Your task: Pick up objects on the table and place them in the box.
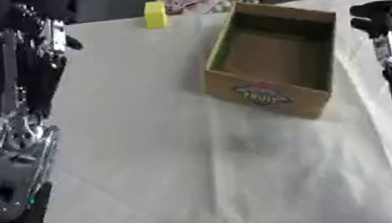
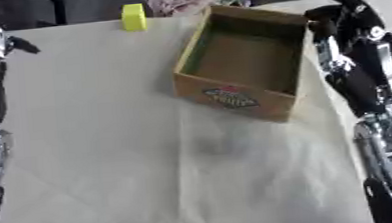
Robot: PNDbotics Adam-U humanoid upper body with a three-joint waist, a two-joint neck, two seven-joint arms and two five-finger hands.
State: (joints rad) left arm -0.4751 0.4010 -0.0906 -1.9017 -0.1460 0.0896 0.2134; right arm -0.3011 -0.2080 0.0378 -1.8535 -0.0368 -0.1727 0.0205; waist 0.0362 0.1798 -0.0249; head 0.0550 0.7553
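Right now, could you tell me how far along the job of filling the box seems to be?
Nothing looks done yet: the cardboard box shows only its bare brown floor. Nothing is in hand either; the left hand and right hand are both raised near the far table edge, holding no object. Still left: the yellow block standing at the far edge, apart from the box.

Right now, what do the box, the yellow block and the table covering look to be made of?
The box looks like brown cardboard, matte, with thin straight walls and a printed label on its front. The yellow block is plain and smooth-looking, perhaps foam or plastic; I cannot tell which. The table covering looks like pale cloth or paper, showing creases.
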